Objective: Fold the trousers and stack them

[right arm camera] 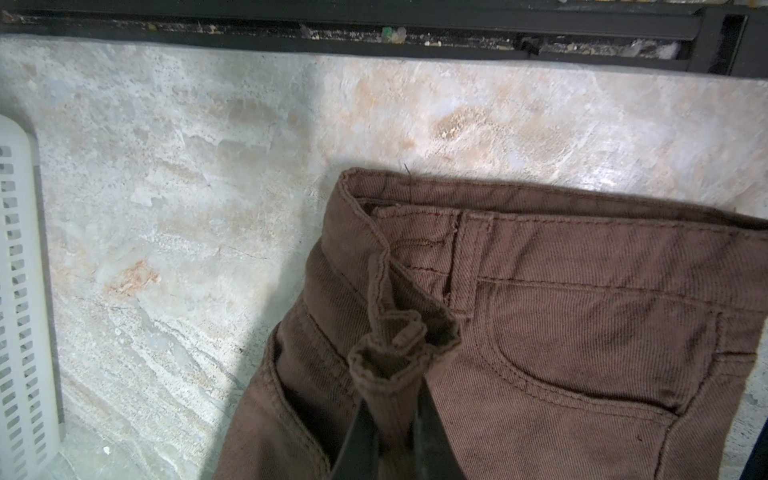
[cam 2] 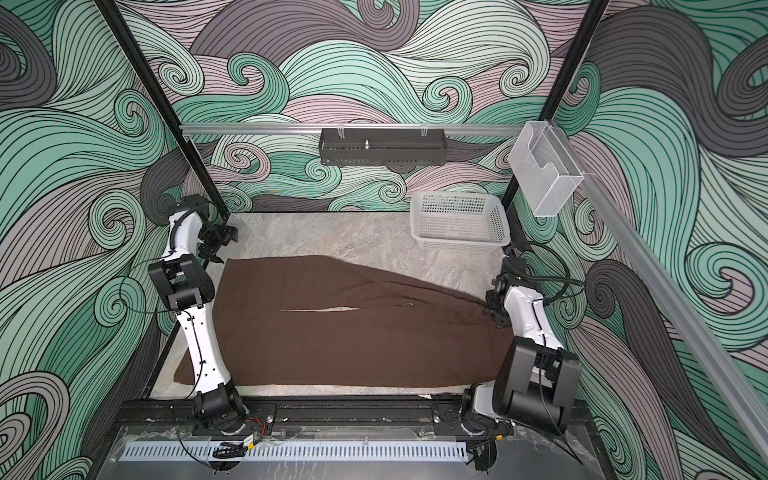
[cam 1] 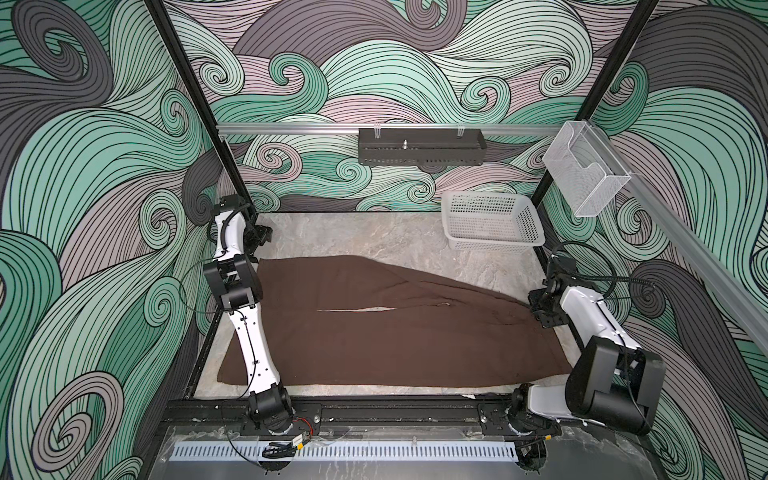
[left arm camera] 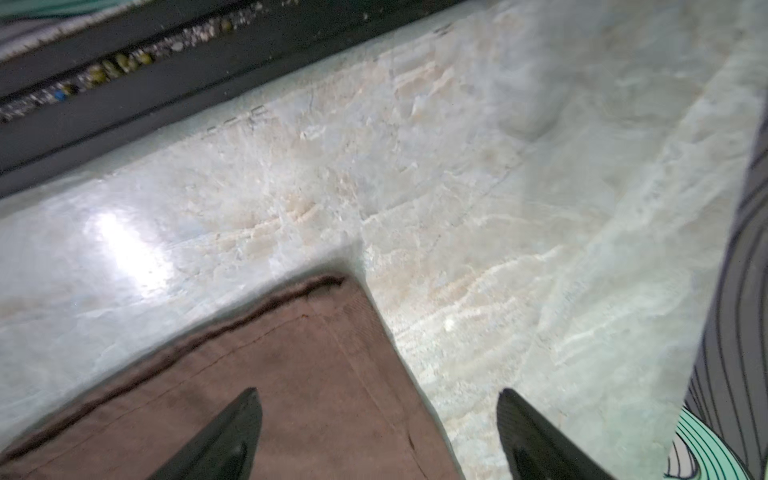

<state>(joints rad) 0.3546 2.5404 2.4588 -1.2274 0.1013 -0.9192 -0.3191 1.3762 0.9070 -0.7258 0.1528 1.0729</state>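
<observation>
The dark brown trousers point(cam 1: 395, 332) point(cam 2: 353, 332) lie spread flat across the marble table, legs to the left and waist to the right, with a thin slit of table showing between the legs. My left gripper point(cam 1: 262, 245) point(left arm camera: 378, 392) is open just above the far leg's hem corner point(left arm camera: 291, 374); one finger is over the cloth and one over bare table. My right gripper point(cam 1: 540, 309) point(right arm camera: 395, 395) is shut on a bunched fold of the waistband point(right arm camera: 386, 357), near a front pocket point(right arm camera: 582, 340).
A white mesh basket point(cam 1: 490, 243) point(cam 2: 461, 243) point(right arm camera: 16, 291) stands at the back right of the table point(cam 1: 353, 237). A black tray point(cam 1: 422, 145) and a clear box point(cam 1: 582, 174) hang on the frame rails. Black rails border the table.
</observation>
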